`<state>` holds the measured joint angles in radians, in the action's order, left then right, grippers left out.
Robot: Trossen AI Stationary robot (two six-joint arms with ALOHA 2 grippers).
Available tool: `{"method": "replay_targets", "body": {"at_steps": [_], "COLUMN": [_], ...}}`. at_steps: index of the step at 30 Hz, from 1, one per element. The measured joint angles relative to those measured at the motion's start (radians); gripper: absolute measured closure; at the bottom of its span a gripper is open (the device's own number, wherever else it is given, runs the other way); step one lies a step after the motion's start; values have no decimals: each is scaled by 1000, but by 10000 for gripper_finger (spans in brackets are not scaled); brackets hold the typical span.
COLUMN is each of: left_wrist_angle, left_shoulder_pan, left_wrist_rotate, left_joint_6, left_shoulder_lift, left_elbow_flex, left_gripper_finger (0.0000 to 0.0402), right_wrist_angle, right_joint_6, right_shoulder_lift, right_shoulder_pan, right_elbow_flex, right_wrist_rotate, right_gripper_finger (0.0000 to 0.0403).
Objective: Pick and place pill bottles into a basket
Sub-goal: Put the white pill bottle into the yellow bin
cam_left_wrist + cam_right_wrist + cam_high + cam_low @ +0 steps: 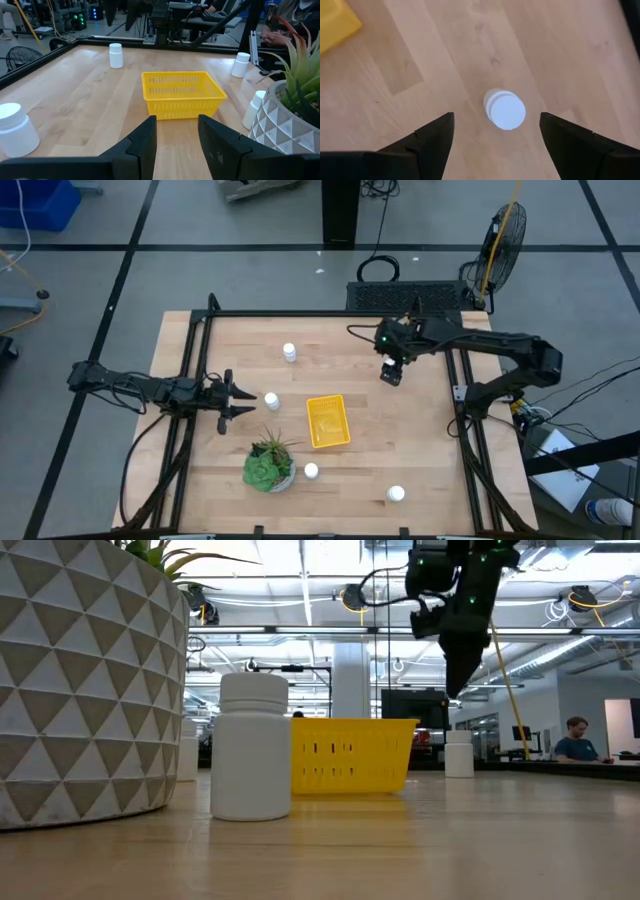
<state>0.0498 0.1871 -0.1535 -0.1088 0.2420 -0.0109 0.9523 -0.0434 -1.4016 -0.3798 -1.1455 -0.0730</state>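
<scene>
The yellow basket (328,421) lies at mid-table. White pill bottles stand upright on the wood at the far left (289,352), left of the basket (271,400), beside the plant (311,471) and near the front (396,494). Another bottle (504,109) stands right under my right gripper (496,118), which is open and points down, well above the bottle (459,753). My left gripper (177,135) is open and empty, well above the table at the left (235,400), facing the basket (182,94). The nearest bottle (15,130) stands beside it, outside its fingers.
A green plant in a white patterned pot (268,468) stands near the front, left of the basket, with one bottle (255,109) close beside it. A black frame (300,313) runs around the table's edges. A person sits in the room beyond the table (577,740).
</scene>
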Motion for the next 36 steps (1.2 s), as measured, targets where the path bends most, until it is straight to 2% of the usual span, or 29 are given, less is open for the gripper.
{"method": "replay_targets", "body": {"at_steps": [11,14,22,36], "left_wrist_angle": [1,1,2,2], "left_shoulder_pan": [0,0,0,0], "left_wrist_rotate": [0,-1,-1,-2], "left_joint_6": [0,0,0,0], "left_shoulder_lift": [0,0,0,0], "left_elbow_flex": [0,0,0,0], "left_gripper_finger": [252,252,252,252], "right_wrist_angle": [-34,-62,-135,-140], "right_joint_6": [4,4,9,33], "right_shoulder_lift": [-4,-4,-4,-4], "right_shoulder_pan": [-46,-53,-53,-77], "right_elbow_flex": [101,120,130,130], "right_wrist_rotate": [2,38,52,50], "right_gripper_finger": [120,119,120,121]}}
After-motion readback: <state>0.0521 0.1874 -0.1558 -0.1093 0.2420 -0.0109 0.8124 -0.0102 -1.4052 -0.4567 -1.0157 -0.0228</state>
